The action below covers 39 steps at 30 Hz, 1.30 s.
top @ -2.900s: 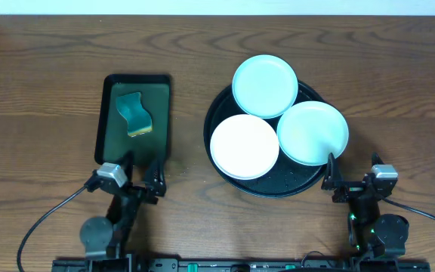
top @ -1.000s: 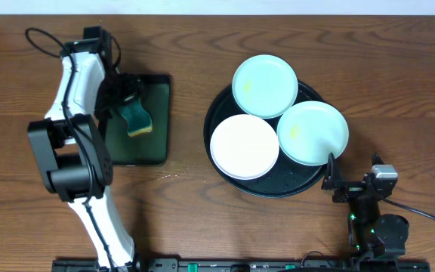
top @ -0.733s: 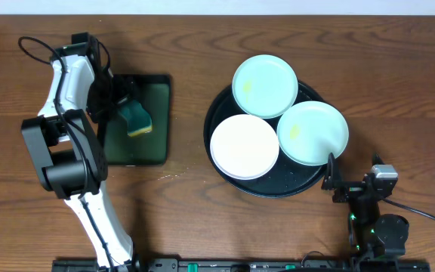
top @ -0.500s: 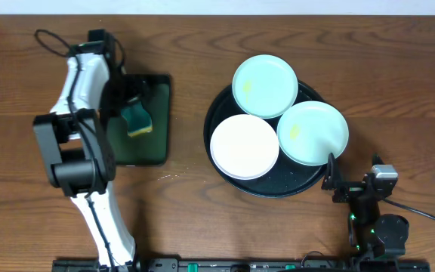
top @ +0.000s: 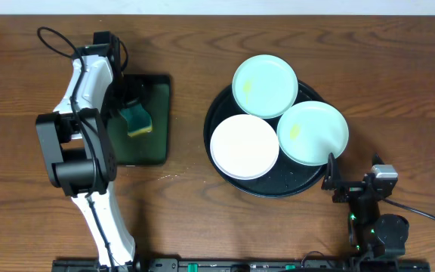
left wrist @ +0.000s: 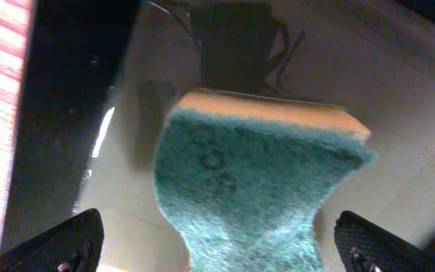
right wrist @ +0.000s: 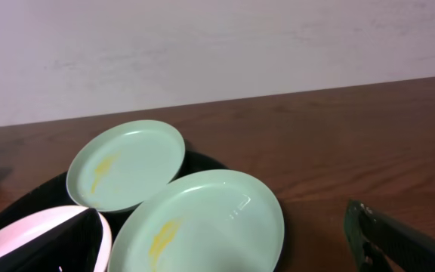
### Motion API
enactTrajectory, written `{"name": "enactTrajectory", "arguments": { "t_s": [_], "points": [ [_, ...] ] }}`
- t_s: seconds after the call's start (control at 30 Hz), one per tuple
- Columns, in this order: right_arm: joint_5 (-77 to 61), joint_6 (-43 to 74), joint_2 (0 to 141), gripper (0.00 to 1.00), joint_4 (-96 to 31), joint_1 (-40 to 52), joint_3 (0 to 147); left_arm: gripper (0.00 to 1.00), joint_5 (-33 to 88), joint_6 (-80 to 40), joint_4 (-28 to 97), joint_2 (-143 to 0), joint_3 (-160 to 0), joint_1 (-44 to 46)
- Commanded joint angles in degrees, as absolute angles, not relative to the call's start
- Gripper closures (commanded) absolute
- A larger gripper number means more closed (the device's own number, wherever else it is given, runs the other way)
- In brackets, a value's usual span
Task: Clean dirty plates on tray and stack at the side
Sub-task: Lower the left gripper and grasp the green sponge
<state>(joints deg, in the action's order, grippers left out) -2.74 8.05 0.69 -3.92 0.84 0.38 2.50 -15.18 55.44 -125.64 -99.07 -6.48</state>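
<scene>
Three small round plates lie on the large round black tray (top: 278, 190): a mint one (top: 265, 85) at the back, a mint one (top: 313, 133) at the right, a white one (top: 245, 146) at the front left. Both mint plates carry yellow smears, as the right wrist view shows for the far one (right wrist: 127, 165) and the near one (right wrist: 202, 223). My right gripper (top: 351, 186) is open and empty at the table's front, just right of the tray. My left gripper (top: 129, 100) is open, low over a green and yellow sponge (left wrist: 263, 181), its fingers (left wrist: 59, 245) on either side of it.
The sponge (top: 137, 119) lies in a smaller rectangular dark green tray (top: 146, 151) at the left of the wooden table. The left arm stretches from the front edge up along that tray's left side. A pale wall stands behind the table.
The left arm has risen from its rest at the front and reached to the green tray, settling over the sponge. The right arm and the plates have not moved.
</scene>
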Motion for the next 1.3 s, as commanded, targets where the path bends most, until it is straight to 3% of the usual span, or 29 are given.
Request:
{"name": "enactTrajectory", "arguments": {
  "t_s": [0.0,0.27,0.93,0.97,1.23,1.27],
  "points": [
    [-2.4,7.4,0.4,0.01,-4.1,0.3,0.3,0.02,5.9,-14.7,55.4,-126.8,-98.5,-6.6],
    [-2.4,7.4,0.4,0.01,-4.1,0.3,0.3,0.11,6.8,-13.8,53.3,-127.2,-98.4,-5.7],
    [-2.4,7.4,0.4,0.01,-4.1,0.3,0.3,0.14,2.5,-13.8,53.6,-128.8,-96.7,-5.7],
    [-2.4,7.4,0.4,0.01,-4.1,0.3,0.3,0.18,2.5,-13.8,53.5,-128.8,-96.2,-5.7],
    [-2.4,7.4,0.4,0.01,-4.1,0.3,0.3,0.81,2.5,-13.8,53.5,-128.8,-95.7,-5.7],
    [-2.4,7.4,0.4,0.01,-4.1,0.3,0.3,0.81,2.5,-13.9,53.5,-128.8,-95.7,-5.7]
  ]
}}
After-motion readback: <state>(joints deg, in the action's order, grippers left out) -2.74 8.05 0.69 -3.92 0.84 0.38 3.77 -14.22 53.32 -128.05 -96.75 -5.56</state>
